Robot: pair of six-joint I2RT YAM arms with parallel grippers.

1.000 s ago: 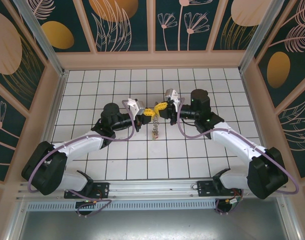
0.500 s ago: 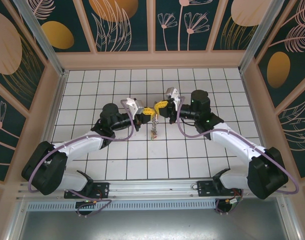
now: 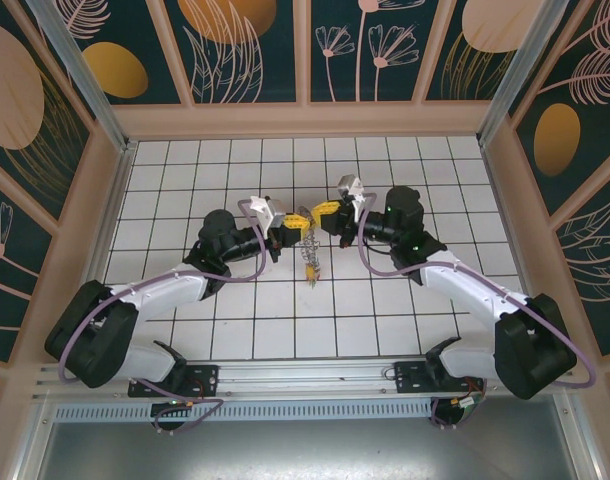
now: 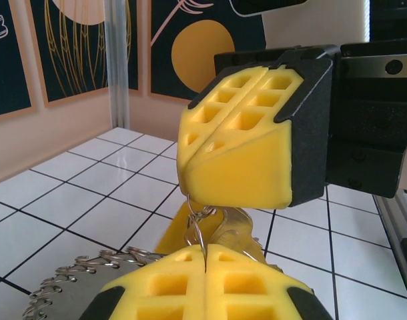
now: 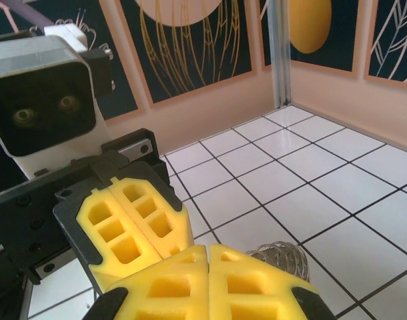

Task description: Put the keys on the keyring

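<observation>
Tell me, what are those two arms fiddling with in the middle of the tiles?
Both arms meet over the tiled floor, fingertips almost touching. The left gripper is shut, pinching a thin wire loop beside a brass-gold key. The right gripper is shut too, just above that loop. The beaded keyring dangles beneath them. Whether a key is on it yet is unclear.
</observation>
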